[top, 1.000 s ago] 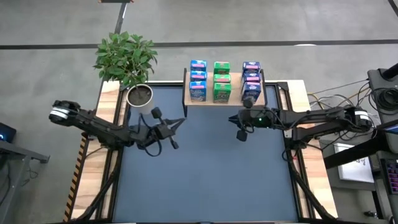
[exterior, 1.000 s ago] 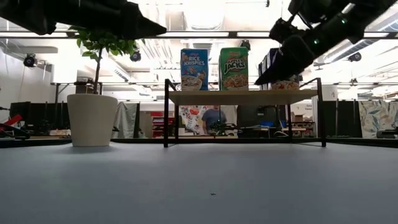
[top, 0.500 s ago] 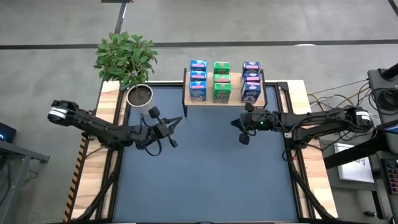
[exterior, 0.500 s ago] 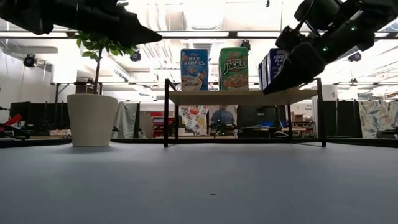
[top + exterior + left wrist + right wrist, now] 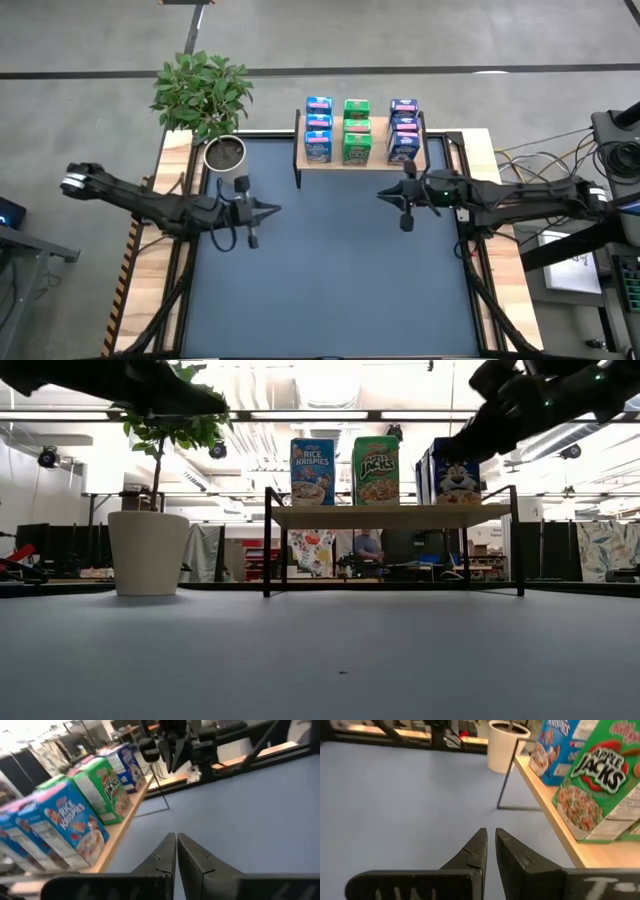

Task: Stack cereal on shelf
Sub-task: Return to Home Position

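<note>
The light-wood shelf (image 5: pixel 432 152) stands on black legs at the table's far edge. Cereal boxes stand upright on it in three rows: light blue (image 5: pixel 318 130), green (image 5: pixel 356 130) and dark blue (image 5: pixel 403 130). The low view shows the front boxes: Rice Krispies (image 5: pixel 312 472), Apple Jacks (image 5: pixel 375 470) and a dark blue box (image 5: pixel 457 478). My left gripper (image 5: pixel 278 210) hovers shut over the mat, left of the shelf's near side. My right gripper (image 5: pixel 380 195) hovers shut in front of the shelf's right half, pointing left. Neither holds anything.
A potted plant (image 5: pixel 224 152) in a white pot (image 5: pixel 148 552) stands at the far left, beside the shelf. The dark blue mat (image 5: pixel 330 280) covers the table in front of the shelf. Cables and equipment lie past the right edge.
My right gripper has drawn back from the front dark blue box toward the near side, risen and turned to point left; that box now stands fully in view on the shelf. My left gripper has moved toward the table's left edge.
</note>
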`<act>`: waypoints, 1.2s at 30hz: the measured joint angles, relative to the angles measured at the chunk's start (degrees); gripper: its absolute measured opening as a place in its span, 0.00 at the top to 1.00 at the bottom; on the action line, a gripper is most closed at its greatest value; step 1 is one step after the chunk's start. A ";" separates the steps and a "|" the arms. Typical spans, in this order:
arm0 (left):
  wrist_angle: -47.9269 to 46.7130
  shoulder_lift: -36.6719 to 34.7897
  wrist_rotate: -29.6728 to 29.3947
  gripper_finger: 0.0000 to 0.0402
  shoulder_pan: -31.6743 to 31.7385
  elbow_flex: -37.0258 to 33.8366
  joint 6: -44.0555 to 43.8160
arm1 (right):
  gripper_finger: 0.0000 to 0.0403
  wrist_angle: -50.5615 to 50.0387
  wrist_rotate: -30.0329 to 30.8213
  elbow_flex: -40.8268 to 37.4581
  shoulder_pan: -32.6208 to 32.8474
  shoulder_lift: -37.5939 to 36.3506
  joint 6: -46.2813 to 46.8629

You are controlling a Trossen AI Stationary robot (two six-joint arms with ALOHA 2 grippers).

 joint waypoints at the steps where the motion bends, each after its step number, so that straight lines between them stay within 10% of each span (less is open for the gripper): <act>1: -2.00 -1.43 0.53 1.00 -0.01 0.00 -1.19 | 0.93 -0.03 -0.67 -0.20 0.00 -0.83 -0.48; 36: -17.44 -17.55 4.65 1.00 0.00 0.00 -6.34 | 0.93 1.43 -2.07 -13.53 -0.02 -28.47 -3.23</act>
